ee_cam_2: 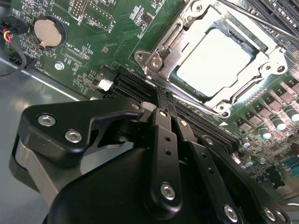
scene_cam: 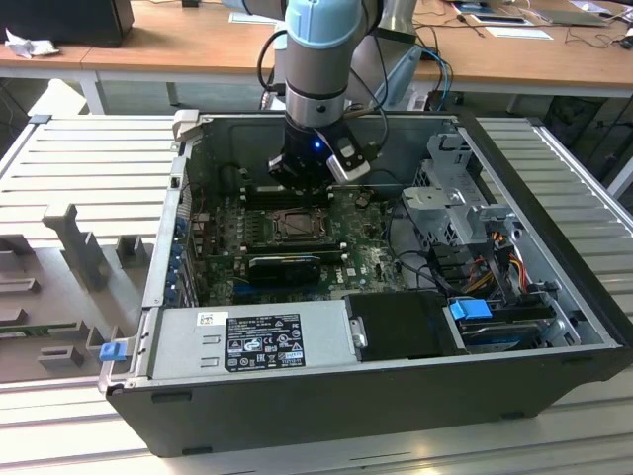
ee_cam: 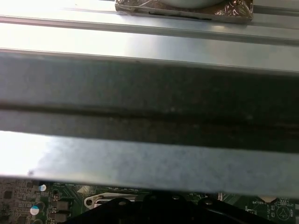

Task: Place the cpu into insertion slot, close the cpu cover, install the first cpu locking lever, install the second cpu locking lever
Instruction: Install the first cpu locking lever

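Inside the open computer case (scene_cam: 554, 228), the insertion slot (scene_cam: 294, 226) sits on the green board. In the second wrist view the cpu (ee_cam_2: 217, 58) lies flat in it, its pale metal top showing through the window of the cpu cover (ee_cam_2: 184, 32), which is folded down over it. A thin metal lever rod (ee_cam_2: 261, 21) runs along the far side of the socket. My gripper (ee_cam_2: 164, 100) has its black fingers (ee_cam_2: 163, 140) pressed together, shut with nothing visible between them, the tips just off the socket's near corner. In the exterior view the gripper (scene_cam: 300, 188) hangs over the socket's far edge.
Long black memory slots (ee_cam_2: 133, 86) lie beside the fingertips, and a coin battery (ee_cam_2: 47, 31) sits further off. A black card (scene_cam: 287, 265), the grey power supply (scene_cam: 252, 341) and a drive cage (scene_cam: 455, 198) with cables crowd the case. The case wall (ee_cam: 149, 102) rises close by.
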`<state>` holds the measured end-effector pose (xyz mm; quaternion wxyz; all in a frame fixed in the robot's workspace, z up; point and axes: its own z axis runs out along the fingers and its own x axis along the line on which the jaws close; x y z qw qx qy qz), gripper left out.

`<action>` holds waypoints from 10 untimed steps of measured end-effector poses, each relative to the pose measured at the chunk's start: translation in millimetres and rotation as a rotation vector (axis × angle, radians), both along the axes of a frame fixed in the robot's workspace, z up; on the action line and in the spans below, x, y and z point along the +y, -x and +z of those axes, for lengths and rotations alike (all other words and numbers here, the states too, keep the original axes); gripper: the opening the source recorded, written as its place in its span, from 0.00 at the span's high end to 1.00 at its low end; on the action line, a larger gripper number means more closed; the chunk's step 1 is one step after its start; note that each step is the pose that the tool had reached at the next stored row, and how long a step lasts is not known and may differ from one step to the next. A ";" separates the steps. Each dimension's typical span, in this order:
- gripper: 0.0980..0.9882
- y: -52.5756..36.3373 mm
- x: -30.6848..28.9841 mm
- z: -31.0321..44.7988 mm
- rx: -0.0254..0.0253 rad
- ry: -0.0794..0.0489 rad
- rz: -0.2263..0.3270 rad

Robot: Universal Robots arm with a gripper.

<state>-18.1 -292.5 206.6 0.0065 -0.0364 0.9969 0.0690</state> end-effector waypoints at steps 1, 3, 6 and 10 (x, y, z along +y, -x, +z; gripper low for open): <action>0.99 -0.1 0.0 -0.2 0.0000 0.000 0.000; 0.99 -0.1 -0.1 -0.6 0.0000 0.000 0.000; 0.99 -0.2 -0.3 -1.3 0.0000 0.000 0.000; 0.99 -0.2 -1.0 -2.1 0.0000 0.000 0.000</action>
